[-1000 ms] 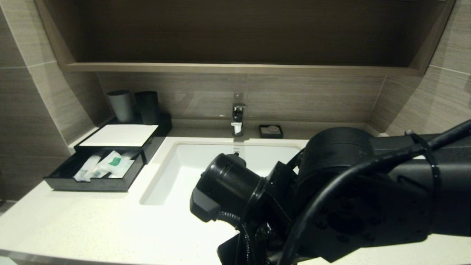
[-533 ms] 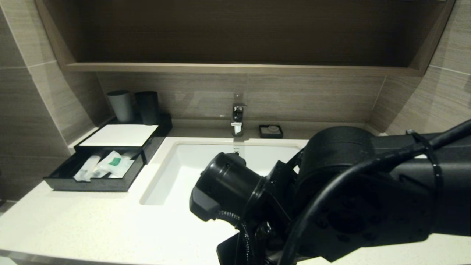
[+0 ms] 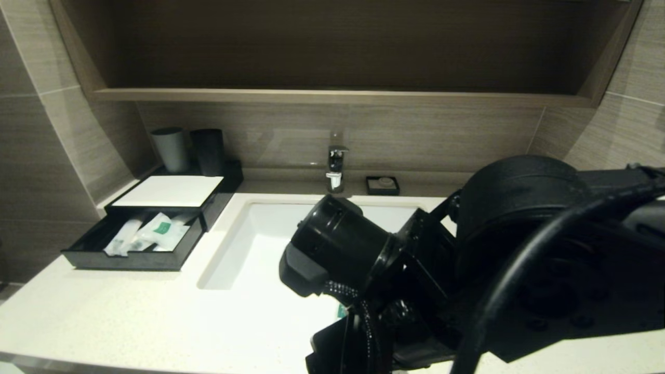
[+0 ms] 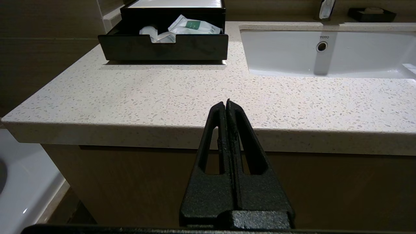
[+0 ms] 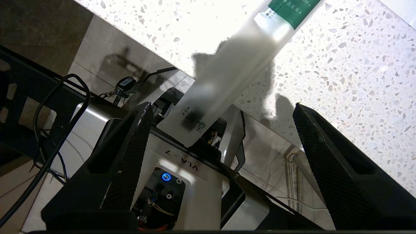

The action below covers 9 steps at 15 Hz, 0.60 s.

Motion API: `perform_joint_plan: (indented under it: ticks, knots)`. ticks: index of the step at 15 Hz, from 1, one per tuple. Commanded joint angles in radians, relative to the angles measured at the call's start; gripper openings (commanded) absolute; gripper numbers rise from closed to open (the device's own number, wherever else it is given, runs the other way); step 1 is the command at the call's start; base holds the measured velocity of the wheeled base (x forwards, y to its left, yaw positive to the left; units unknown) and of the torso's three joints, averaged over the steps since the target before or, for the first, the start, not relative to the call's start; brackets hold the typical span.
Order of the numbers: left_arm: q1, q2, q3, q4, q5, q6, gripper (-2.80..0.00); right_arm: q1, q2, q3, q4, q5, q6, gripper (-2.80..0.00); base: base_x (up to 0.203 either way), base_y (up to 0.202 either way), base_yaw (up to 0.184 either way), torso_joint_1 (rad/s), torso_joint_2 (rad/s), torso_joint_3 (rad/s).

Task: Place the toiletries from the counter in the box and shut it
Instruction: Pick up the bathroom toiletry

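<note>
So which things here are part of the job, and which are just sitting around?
Job:
- long translucent white plastic sachet with green label, overhanging the counter edge between the open right gripper
- white sachets in the open drawer
- low black box with white top panel
- speckled cream stone counter

Lying about:
- two dark cylindrical cups
- small black square soap dish
- chrome tap

The right arm (image 3: pixel 499 259) is matte black, built of thick rounded housings, with a black cable (image 3: pixel 519 275) looping across it. Both grippers have black triangular fingers (image 5: pixel 130 156) with open slots and cross-hatched pads. Behind the right claw sits a silver base (image 5: pixel 182 182) marked "VLA-7", with a blue light.
</note>
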Motion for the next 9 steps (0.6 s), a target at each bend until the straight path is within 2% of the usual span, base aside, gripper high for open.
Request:
perform_joint_plan:
  ticks: [1, 9]
  knots:
    - [0.0, 0.001, 0.02, 0.0, 0.0, 0.0, -2.8, -0.008, -0.024, 0.001, 0.004, -0.001, 0.003, 0.0, 0.0, 0.0, 0.0, 0.0, 0.0, 0.0]
    - [0.0, 0.001, 0.02, 0.0, 0.0, 0.0, -2.8, -0.084, -0.028, -0.044, 0.001, 0.0, -0.004, 0.0, 0.0, 0.0, 0.0, 0.0, 0.0, 0.0]
